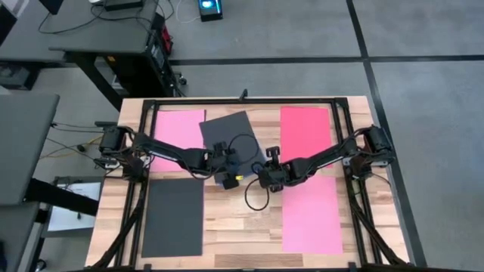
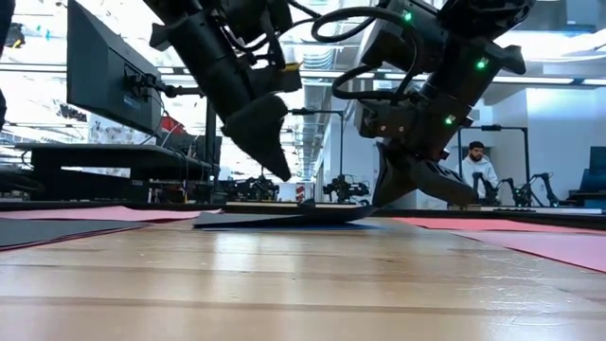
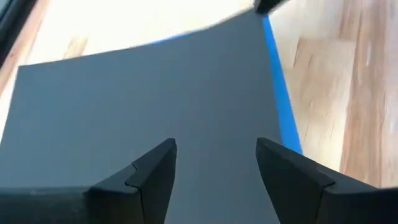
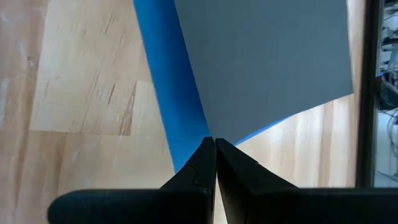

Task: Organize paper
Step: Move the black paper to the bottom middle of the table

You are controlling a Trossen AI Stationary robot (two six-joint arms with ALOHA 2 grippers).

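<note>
Your left gripper (image 3: 214, 165): fingers apart over grey sheet (image 1: 231, 136), mid-table near far edge. Your right gripper (image 4: 214, 152): fingers together at grey sheet's corner, blue sheet (image 4: 168, 93) underneath.

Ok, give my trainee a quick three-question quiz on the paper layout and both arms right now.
1. True or false: the left gripper has open jaws.
2. Which colour shows under the dark grey sheet at table centre? A red, B blue, C pink
3. Fill in: the right gripper has its jaws ____ at that sheet's corner.

Key: 1 true. 2 B, the blue sheet. 3 shut.
</note>
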